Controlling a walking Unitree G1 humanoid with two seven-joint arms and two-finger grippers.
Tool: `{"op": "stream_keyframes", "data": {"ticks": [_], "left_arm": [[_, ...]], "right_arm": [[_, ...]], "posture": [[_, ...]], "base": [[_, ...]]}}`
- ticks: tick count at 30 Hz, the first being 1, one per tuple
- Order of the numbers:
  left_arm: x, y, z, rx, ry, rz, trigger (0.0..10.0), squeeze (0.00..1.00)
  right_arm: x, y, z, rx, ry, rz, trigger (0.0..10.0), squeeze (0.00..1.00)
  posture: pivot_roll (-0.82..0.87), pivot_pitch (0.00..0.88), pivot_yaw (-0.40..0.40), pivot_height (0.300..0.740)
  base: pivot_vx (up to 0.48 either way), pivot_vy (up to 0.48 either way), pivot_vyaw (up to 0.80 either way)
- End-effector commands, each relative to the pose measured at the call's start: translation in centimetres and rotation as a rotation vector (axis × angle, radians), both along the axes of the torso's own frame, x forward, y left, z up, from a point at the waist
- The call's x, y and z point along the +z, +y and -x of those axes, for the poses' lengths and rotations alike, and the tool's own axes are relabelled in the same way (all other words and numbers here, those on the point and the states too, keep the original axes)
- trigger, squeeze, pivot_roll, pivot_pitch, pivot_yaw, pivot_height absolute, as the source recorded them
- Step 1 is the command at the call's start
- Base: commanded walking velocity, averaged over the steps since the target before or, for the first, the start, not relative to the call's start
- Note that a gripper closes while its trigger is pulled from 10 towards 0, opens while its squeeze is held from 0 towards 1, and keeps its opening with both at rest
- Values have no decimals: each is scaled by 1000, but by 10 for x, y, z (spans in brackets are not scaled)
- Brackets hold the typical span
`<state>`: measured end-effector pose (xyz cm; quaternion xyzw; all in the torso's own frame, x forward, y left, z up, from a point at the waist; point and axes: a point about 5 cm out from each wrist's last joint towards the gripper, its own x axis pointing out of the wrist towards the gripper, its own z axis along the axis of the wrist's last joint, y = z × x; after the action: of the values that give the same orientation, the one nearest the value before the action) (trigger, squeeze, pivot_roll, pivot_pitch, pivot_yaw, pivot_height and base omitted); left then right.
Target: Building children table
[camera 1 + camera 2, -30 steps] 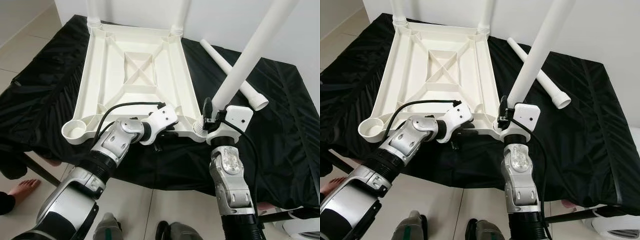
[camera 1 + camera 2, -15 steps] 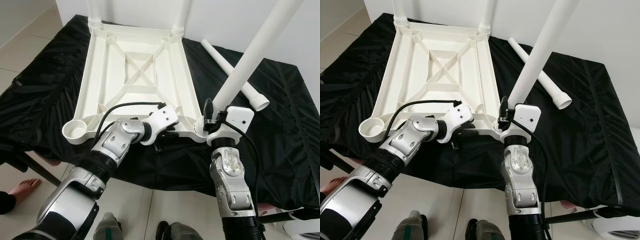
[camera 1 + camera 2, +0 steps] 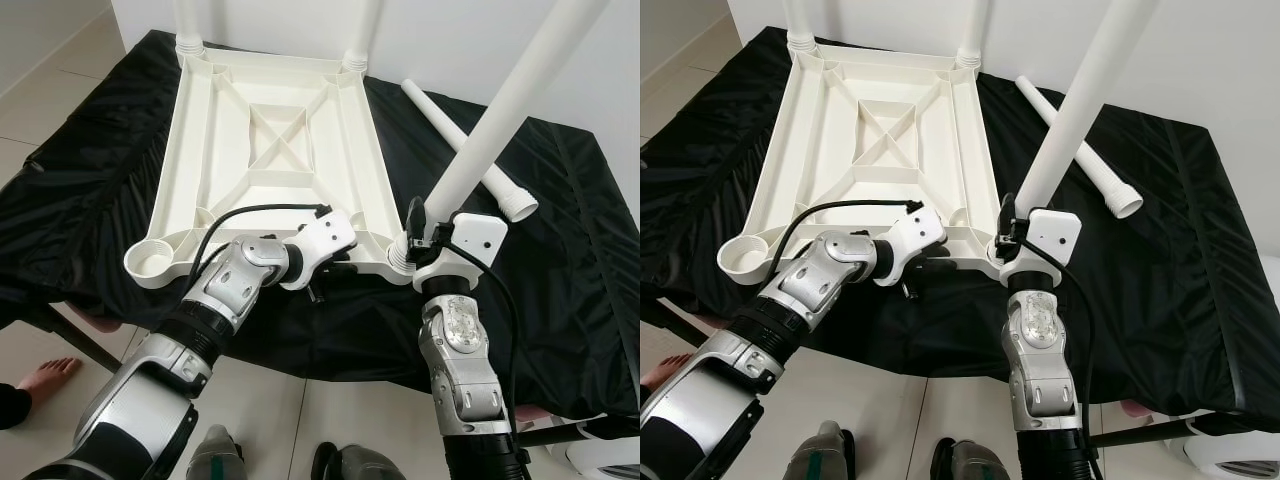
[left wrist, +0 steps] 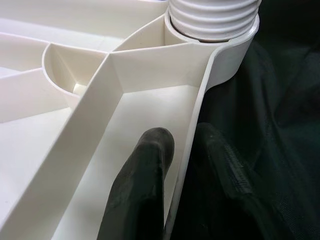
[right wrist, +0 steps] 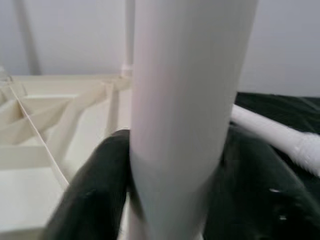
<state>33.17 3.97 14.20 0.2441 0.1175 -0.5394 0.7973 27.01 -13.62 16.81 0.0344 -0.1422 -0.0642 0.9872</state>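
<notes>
Right gripper (image 3: 418,228) clamped around white table leg (image 3: 505,110) low on shaft, black fingers (image 5: 90,195) on either side in the right wrist view. Leg leaning away to the robot's right, threaded foot seated in near right corner socket (image 3: 400,258) of upturned white tabletop (image 3: 270,150). Thread rings visible above socket rim in the left wrist view, so judged not fully screwed down.

Left gripper (image 3: 330,272) closed on tabletop's near edge wall just beside that socket, one finger (image 4: 140,185) inside the rim, other outside against black cloth (image 3: 100,170). Holding tabletop steady.

Beyond: two legs already standing in far corner sockets, near left socket (image 3: 150,263) still vacant, spare leg (image 3: 470,160) lying on cloth to the right, well apart from tabletop. Bare foot of a person (image 3: 45,380) on floor at lower left.

Step in hand: seating third leg. To do well: bring leg upright before turning, since tilt risks cross-threading; keep left hold firm so tabletop does not spin or slide on slick cloth; regrip low between turns; stop when thread rings vanish into socket.
</notes>
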Motion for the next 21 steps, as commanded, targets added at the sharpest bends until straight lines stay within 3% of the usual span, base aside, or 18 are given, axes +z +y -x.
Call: {"op": "stream_keyframes", "data": {"ticks": [1,2,3,4,5,12,13,21], "left_arm": [[2,4,-4,9,-19,-19,10000,0],[2,4,-4,9,-19,-19,10000,0],[2,4,-4,9,-19,-19,10000,0],[2,4,-4,9,-19,-18,10000,0],[2,4,-4,10,-19,-18,10000,0],[3,4,-4,10,-20,-16,10000,0],[3,4,-4,11,-20,-14,10000,0],[3,3,-4,13,-19,-10,10000,0]], "right_arm": [[-9,-3,1,-1,42,-23,10000,1000],[-9,-3,1,-1,42,-23,10000,1000],[-8,-3,1,-12,41,-10,10000,906],[-8,-3,1,-15,42,-3,10000,180],[-8,-3,1,-20,42,0,10000,0],[-8,-1,1,-8,35,-4,10000,0],[-7,1,2,15,23,-6,0,0],[-6,5,2,60,19,-25,0,0]], "posture": [[60,72,-101,740],[60,72,-101,740],[60,73,-102,740],[59,72,-102,740],[59,72,-102,740],[58,74,-105,740],[55,75,-106,740],[52,77,-107,740]], "base": [[0,0,0],[0,0,0],[0,0,0],[0,0,0],[0,0,0],[0,0,0],[0,0,0],[0,0,0]]}}
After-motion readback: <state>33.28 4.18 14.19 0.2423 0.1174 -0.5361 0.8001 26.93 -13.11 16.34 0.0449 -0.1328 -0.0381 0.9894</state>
